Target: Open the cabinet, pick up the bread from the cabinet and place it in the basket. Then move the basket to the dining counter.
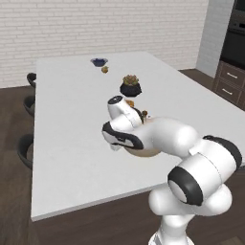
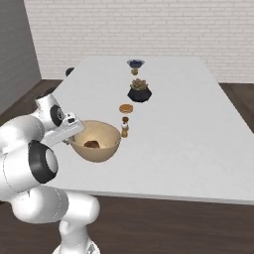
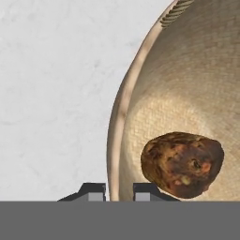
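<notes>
Straddling the basket (image 3: 123, 140) rim at the bottom of the hand view, the two dark fingertips (image 3: 96, 191) are sitting one outside the wall and one inside it, so the gripper (image 3: 119, 191) is pinching the rim and grasping the basket. Inside the bowl the bread (image 3: 182, 163) is lying on the woven floor, a dark crusty lump just beside the inner finger but apart from it.

From the right base view the gripper (image 2: 71, 130) is holding the basket's (image 2: 95, 141) left edge, and the basket is sitting over the near left part of the dining counter (image 2: 198, 129), with the bread (image 2: 91, 144) showing low in it. Whether its bottom is touching the white top or hanging just above it I cannot tell. Just to its right small brown items are standing in a row (image 2: 124, 130), with a flat tan-orange round thing (image 2: 126, 108) behind them, a dark potted plant (image 2: 139, 91) farther off, and a small dark bowl (image 2: 135, 63) at the far end.

By my judgement the bread step is done and the last one, setting the basket on the counter, is ending. Next the hand needs to lower until the basket is resting flat, then spread its fingers and lift straight off the rim, without tipping the bowl or nudging the small items.
</notes>
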